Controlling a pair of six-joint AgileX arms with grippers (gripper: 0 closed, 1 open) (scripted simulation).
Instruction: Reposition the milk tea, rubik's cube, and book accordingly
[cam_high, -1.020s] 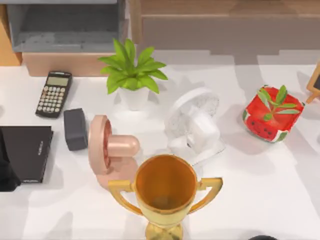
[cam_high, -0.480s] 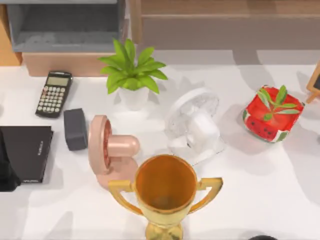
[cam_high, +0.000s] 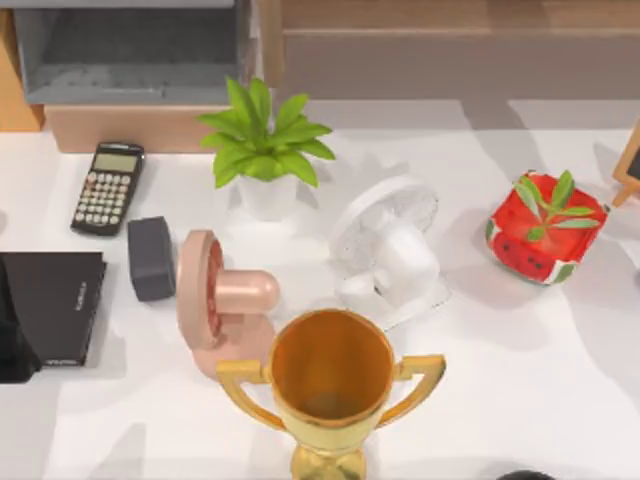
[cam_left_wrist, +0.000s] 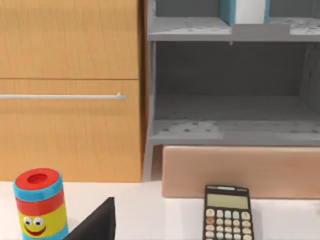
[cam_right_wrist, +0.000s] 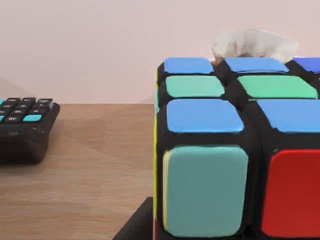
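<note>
A: Checking task things, where's the book?
B: The book (cam_left_wrist: 226, 10) stands upright on the upper level of the gray shelf (cam_left_wrist: 235, 127), far left, beyond the calculator (cam_high: 108, 187). The rubik's cube (cam_right_wrist: 235, 150) sits on a wooden top, with a tissue (cam_right_wrist: 255, 44) behind it.
A: Clutter?
B: Mid-table there's a trophy (cam_high: 332, 385), 2 fans, pink fan (cam_high: 220, 300) and white fan (cam_high: 388, 252), and a plant (cam_high: 262, 145).
A: Grippers?
B: Left gripper, right gripper: can't tell whether released or clenched.
</note>
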